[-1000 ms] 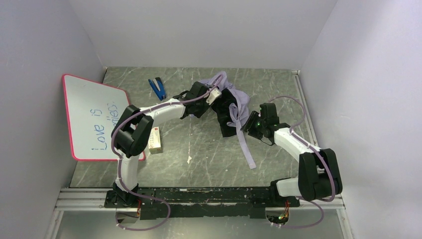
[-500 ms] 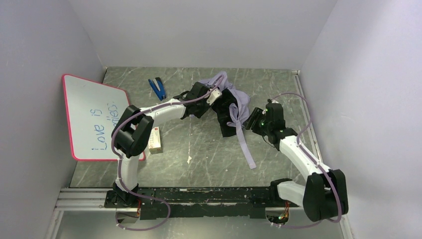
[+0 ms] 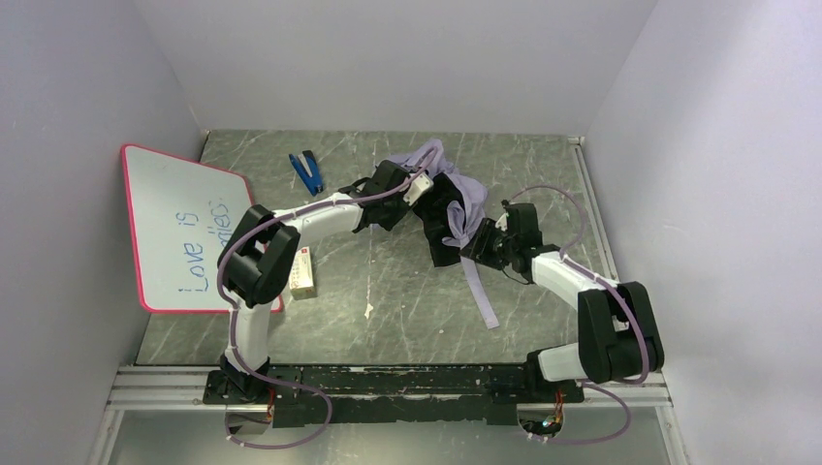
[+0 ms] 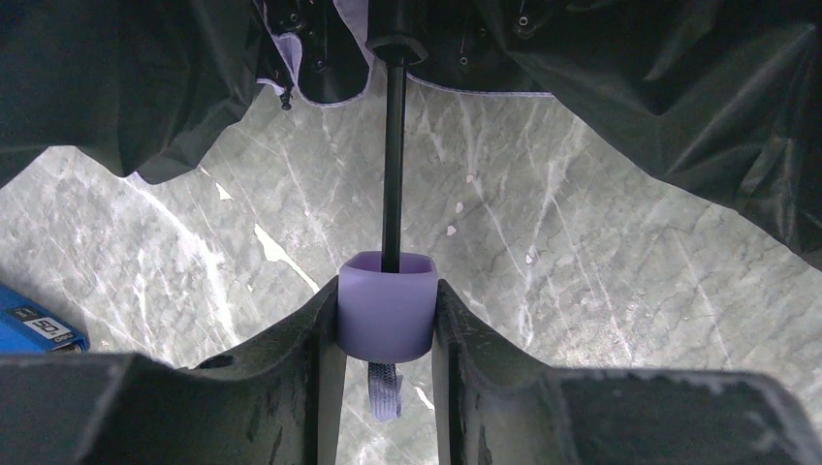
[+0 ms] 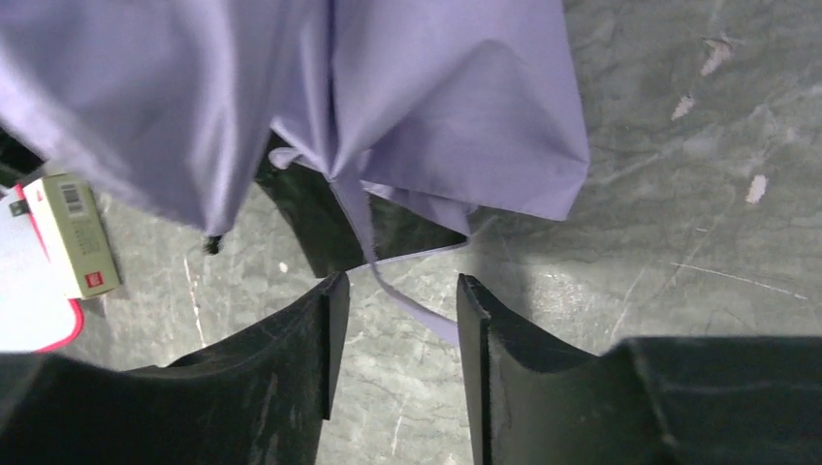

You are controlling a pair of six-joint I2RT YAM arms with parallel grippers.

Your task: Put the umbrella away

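Right now my left hand clamps the handle of the umbrella over the far middle of the table, and my right hand, fingers apart by the strap, may pinch loose fabric instead.

Grey-green marbled tabletop across the middle, pale veins running through it; plain white back wall behind; side walls left and right boxing it in, both tinted lavender; light soft and even, shadows faint; aluminium rail along the near edge; pink-framed whiteboard at the left, overlapping the tabletop's edge.
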